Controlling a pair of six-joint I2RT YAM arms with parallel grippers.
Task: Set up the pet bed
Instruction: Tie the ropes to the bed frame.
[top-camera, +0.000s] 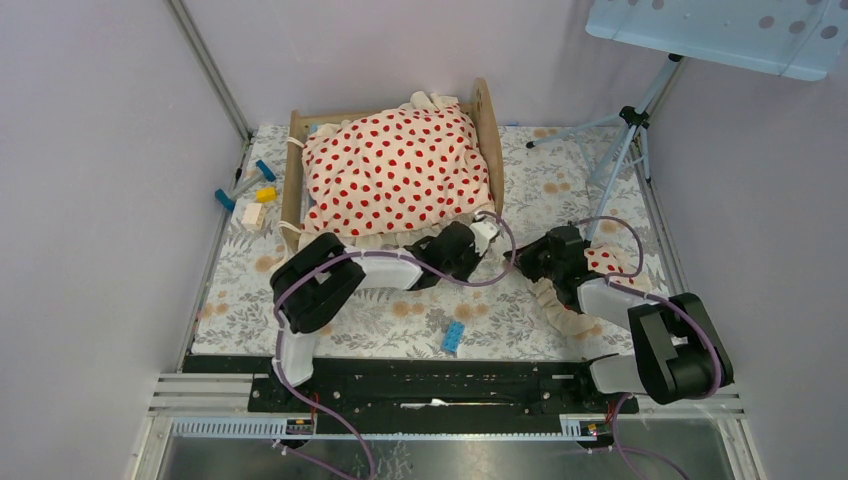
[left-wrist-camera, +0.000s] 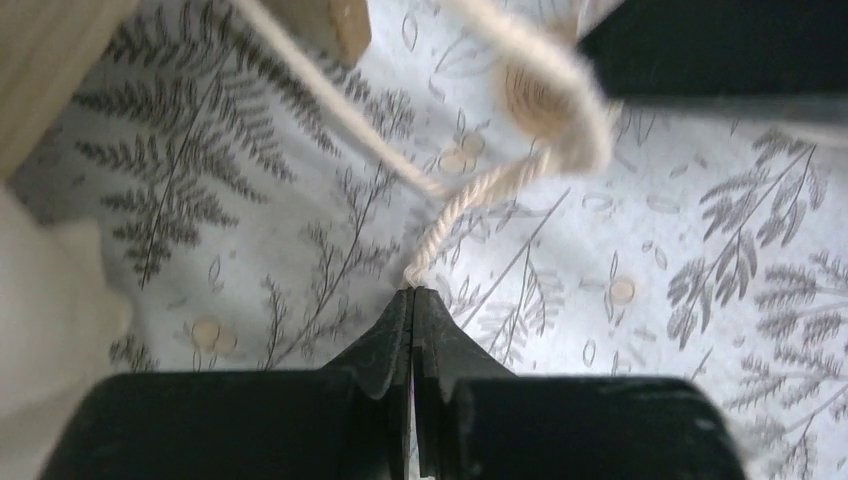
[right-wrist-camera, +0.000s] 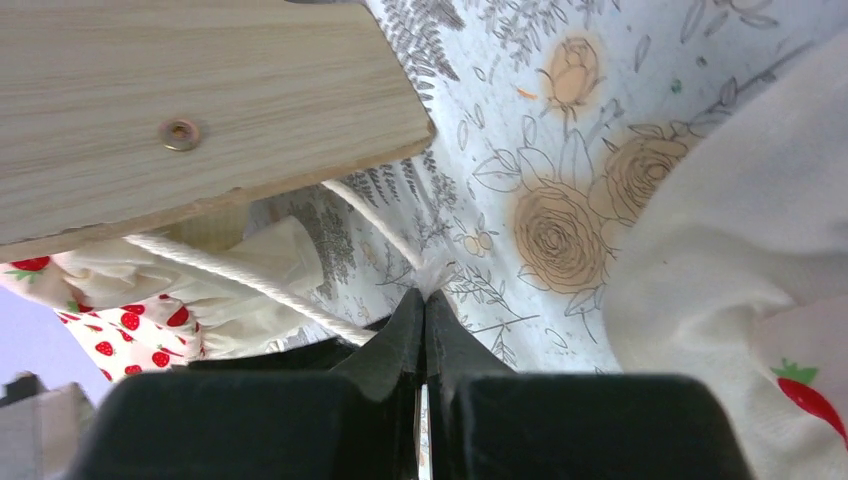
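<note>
The pet bed (top-camera: 293, 170) stands at the back of the floral mat, its top covered by the cream red-dotted blanket (top-camera: 395, 170), so the mattress is hidden. Both grippers meet at the bed's near right corner. My left gripper (top-camera: 487, 235) (left-wrist-camera: 412, 292) is shut on the end of a cream cord (left-wrist-camera: 470, 195) that loops up toward a wooden bed leg (left-wrist-camera: 335, 25). My right gripper (top-camera: 525, 262) (right-wrist-camera: 425, 297) is shut on a white cord (right-wrist-camera: 375, 222) running under the bed's wooden board (right-wrist-camera: 200, 110). The dotted pillow (top-camera: 600, 262) lies under the right arm.
A blue brick (top-camera: 453, 337) lies on the mat (top-camera: 400, 320) between the arms. Small blue, yellow and white toy pieces (top-camera: 250, 195) sit left of the bed. A tripod (top-camera: 625, 130) stands at the back right under a light-blue panel (top-camera: 720, 30).
</note>
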